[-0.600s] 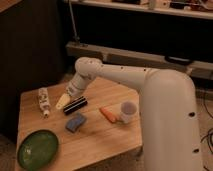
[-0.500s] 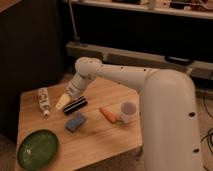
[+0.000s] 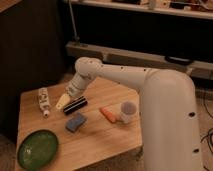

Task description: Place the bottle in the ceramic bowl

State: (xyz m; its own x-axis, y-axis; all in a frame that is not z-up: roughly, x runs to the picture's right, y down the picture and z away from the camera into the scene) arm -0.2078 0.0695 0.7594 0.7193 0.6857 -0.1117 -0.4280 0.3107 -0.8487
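The bottle (image 3: 44, 100) lies on its side at the back left of the wooden table (image 3: 95, 140), white with a colourful label, cap toward the front. The ceramic bowl (image 3: 38, 148), dark green and shallow, sits at the front left corner. My gripper (image 3: 62, 102) hangs from the white arm over the table's middle left, just right of the bottle and apart from it, next to the black bar (image 3: 75, 105).
A blue sponge-like block (image 3: 75, 121) lies in front of the black bar. An orange carrot-like piece (image 3: 107, 114) and a white cup (image 3: 128, 112) stand to the right. The arm's bulky white body (image 3: 167, 115) fills the right side. Dark shelves stand behind.
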